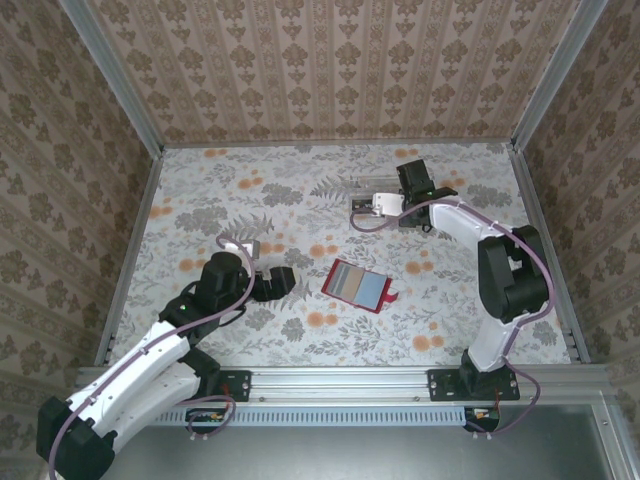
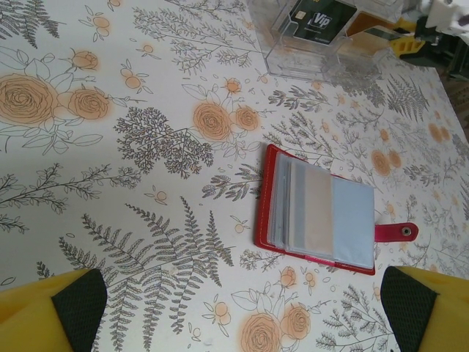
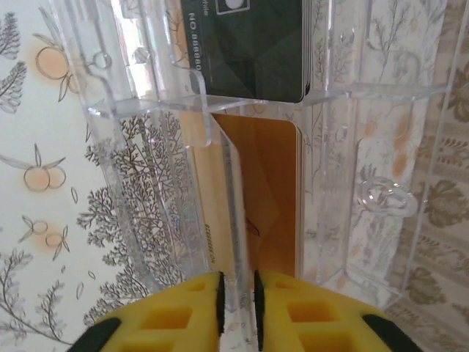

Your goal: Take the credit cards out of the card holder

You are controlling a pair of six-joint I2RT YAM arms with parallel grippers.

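The red card holder [image 1: 360, 285] lies open on the flowered table, its tab [image 2: 396, 232] pointing right. Its grey-blue pockets face up, with a beige card [image 2: 319, 213] in one of them. My left gripper [image 1: 283, 283] hovers just left of the holder, wide open and empty [image 2: 245, 326]. My right gripper [image 1: 362, 208] is at the clear tray [image 1: 358, 185] at the back. Its yellow fingers [image 3: 183, 315] stand a narrow gap apart [image 3: 236, 304] around a thin clear divider. An orange card [image 3: 267, 198] and a black card [image 3: 249, 44] are in the tray.
Patterned walls and metal rails close the table on three sides. The clear tray [image 2: 322, 51] with the black VIP card [image 2: 319, 20] sits beyond the holder in the left wrist view. Bare tablecloth [image 1: 220, 200] lies at the left and front right.
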